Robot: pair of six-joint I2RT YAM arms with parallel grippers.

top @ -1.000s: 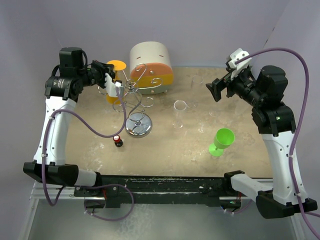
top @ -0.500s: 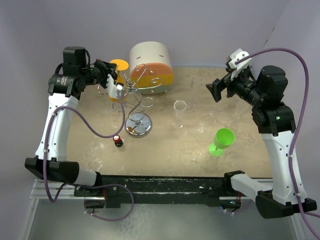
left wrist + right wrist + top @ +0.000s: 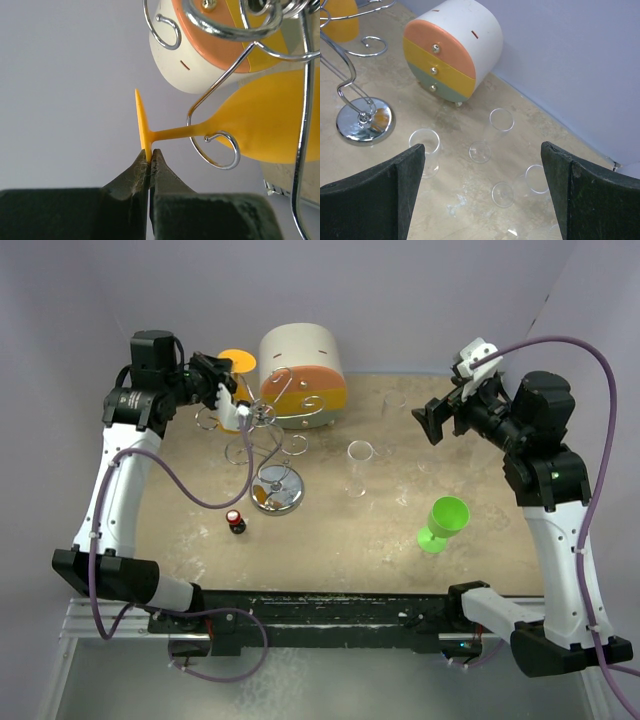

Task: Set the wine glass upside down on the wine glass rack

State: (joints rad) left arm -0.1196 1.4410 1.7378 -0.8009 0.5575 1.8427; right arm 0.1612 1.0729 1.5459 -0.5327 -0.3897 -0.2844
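My left gripper pinches the orange wine glass by its thin foot rim; it looks light, stiff, and likely to pivot there.

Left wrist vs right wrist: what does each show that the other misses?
Left wrist only: the left gripper shut on the foot rim of the yellow wine glass, its stem passing a scroll hook of the wine glass rack.
Right wrist only: the right gripper open over the table, clear glasses on it, and the rack's round base.
Both: the rack's wire, the white-and-orange drum, and the yellow glass's bowl, which is only a corner in the right wrist view.
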